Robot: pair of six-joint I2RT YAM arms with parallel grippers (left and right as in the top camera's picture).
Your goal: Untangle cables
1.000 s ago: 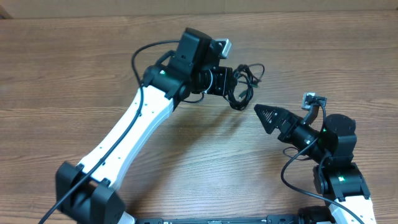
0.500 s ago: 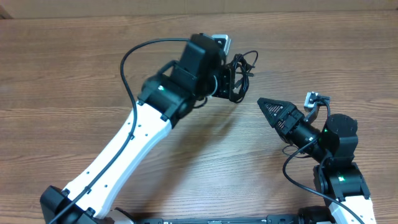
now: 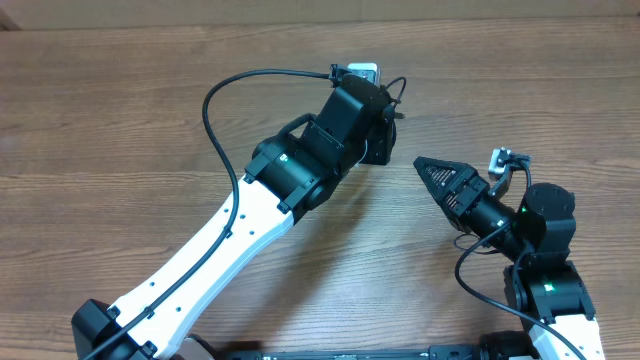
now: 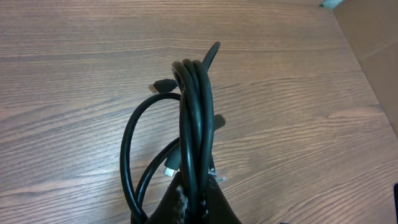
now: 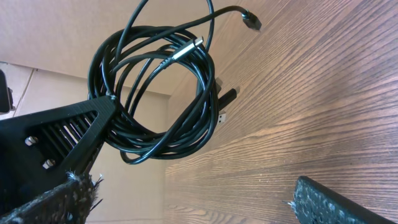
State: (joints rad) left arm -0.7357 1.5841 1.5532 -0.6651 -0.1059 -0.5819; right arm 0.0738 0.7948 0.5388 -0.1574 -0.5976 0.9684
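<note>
Overhead: the left arm (image 3: 250,210) reaches from 7 o'clock up to the table's (image 3: 120,120) upper middle. A second ago its wrist sat lower and further toward 10 o'clock. It has since swung toward 4 o'clock and climbed. The cables (image 3: 398,88) then hung in plain view off the wrist's 3 o'clock side. Now the wrist covers most of the bundle, and only a thin loop peeks out at its 1 o'clock edge. The right gripper (image 3: 437,178) sits at 4 o'clock of that wrist, well apart from it, pointing toward 10 o'clock. It rose a little early in the second and has held its place for the last half.

Left wrist: the left gripper (image 4: 189,202) is clenched on the cables at 6 o'clock of the view. Several strands rise together out of the jaws toward 12 o'clock. One wide loop bows out toward 9 o'clock, and a small plug shows at the top near 11 o'clock. The bundle hangs clear above the wood.

Right wrist: the right gripper's fingers (image 5: 56,143) stand spread wide and released, one at 8 o'clock and the other at 4 o'clock, with nothing gripped between them. The coiled bundle hangs in the air beyond them at 11 o'clock. One plug end sticks out toward 1 o'clock, and a silver-tipped plug lies across the coil.
</note>
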